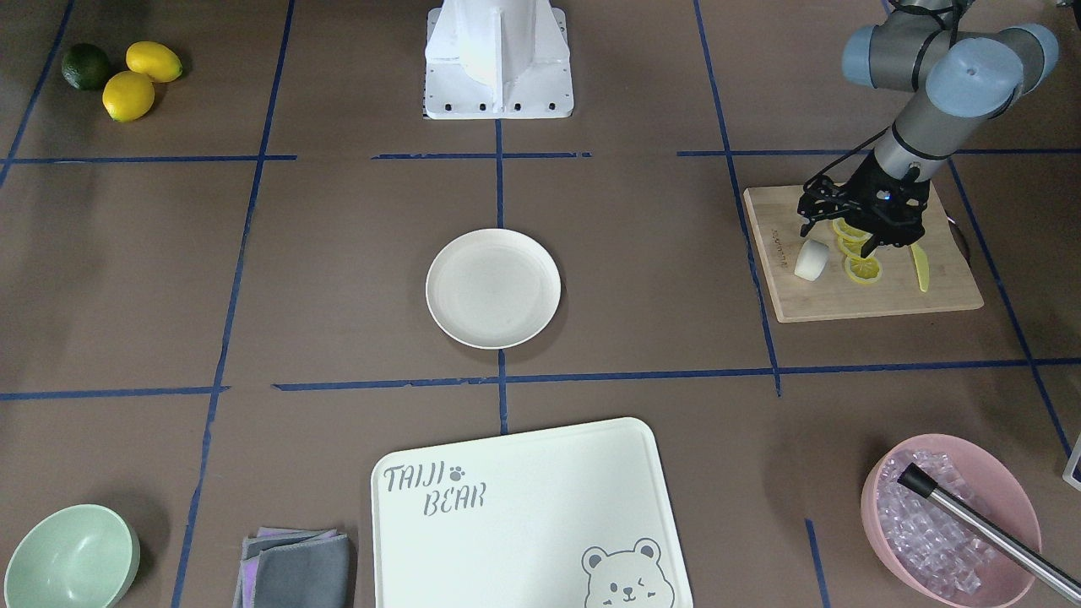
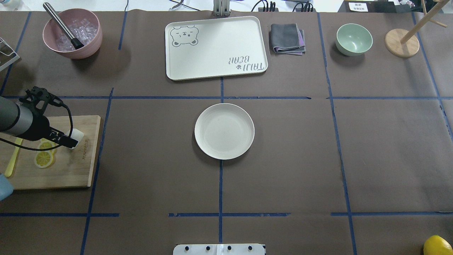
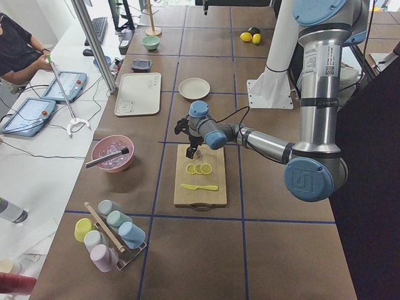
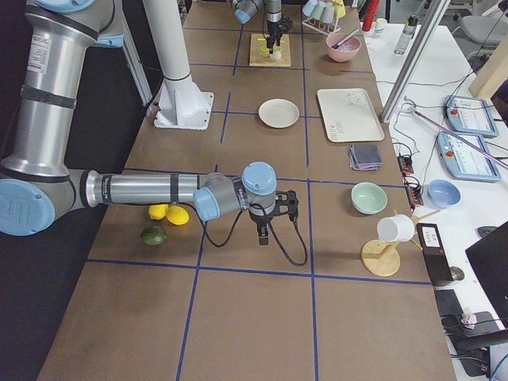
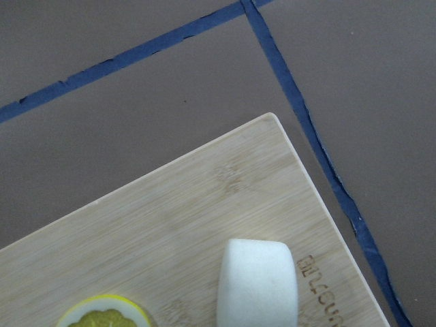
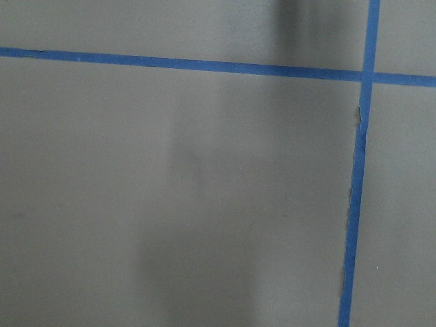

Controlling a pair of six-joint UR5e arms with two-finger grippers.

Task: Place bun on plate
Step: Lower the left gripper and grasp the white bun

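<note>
The bun (image 1: pixel 812 259) is a small white lump lying on its side at the corner of a wooden cutting board (image 1: pixel 870 300). In the left wrist view the bun (image 5: pixel 257 283) sits at the bottom edge. My left gripper (image 1: pixel 836 239) hovers low over the board, right beside the bun, with its fingers spread open and nothing between them. The plate (image 1: pixel 493 289) is round and cream-white; it stands bare at the table's middle, well away from the board. My right gripper (image 4: pixel 263 232) points down at bare table near the lemons; it is open and empty.
Lemon slices (image 1: pixel 861 268) and a yellow knife (image 1: pixel 919 268) share the board. A bear-print tray (image 1: pixel 524 515), a pink ice bowl (image 1: pixel 950 519), a mint-green bowl (image 1: pixel 72 557) and a folded cloth (image 1: pixel 296 566) line the far side. Whole lemons (image 1: pixel 127 95) lie near the robot's base.
</note>
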